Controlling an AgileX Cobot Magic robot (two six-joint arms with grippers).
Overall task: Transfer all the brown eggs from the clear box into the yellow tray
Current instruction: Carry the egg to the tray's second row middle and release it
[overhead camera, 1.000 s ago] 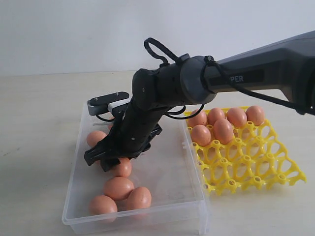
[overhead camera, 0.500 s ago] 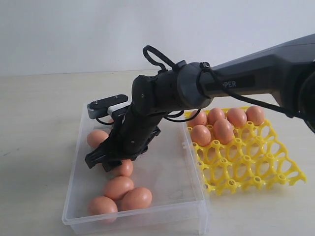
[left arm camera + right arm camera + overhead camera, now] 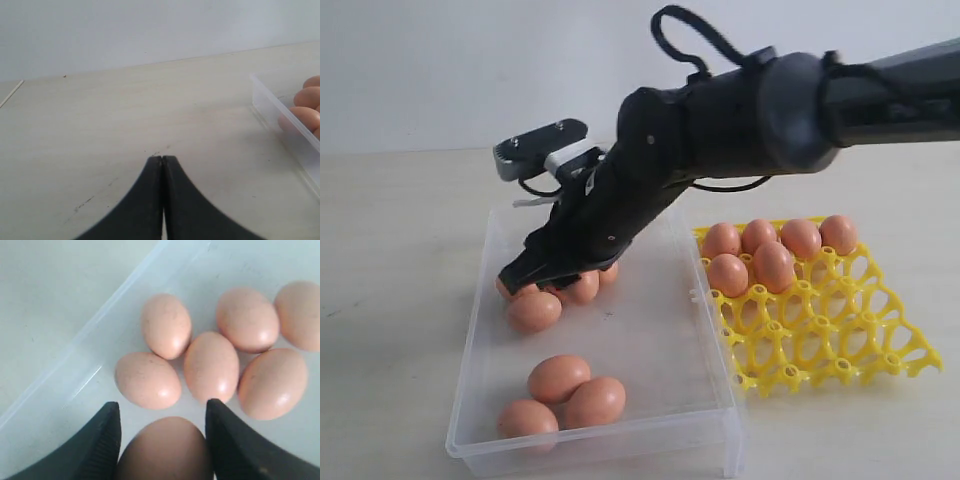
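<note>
Right gripper (image 3: 162, 409), egg (image 3: 165, 450) higher over tabletop (image 3: 400, 220)

The egg (image 3: 165, 450) clasped in the right tool (image 3: 162, 409) runs off the picture's edge in the right wrist view, as does the outermost egg (image 3: 300, 315). In the exterior view the arm (image 3: 720, 130) hides part of the eggs (image 3: 585, 288) behind it. The left wrist view cuts off the clear box (image 3: 265, 100).

Arm (image 3: 770, 110): matte black shell, rounded joints.
Cable (image 3: 685, 25): black loop.
Camera bracket (image 3: 535, 145): grey, screwed, white block.
Right gripper (image 3: 163, 405): black tapered fingers.
</note>
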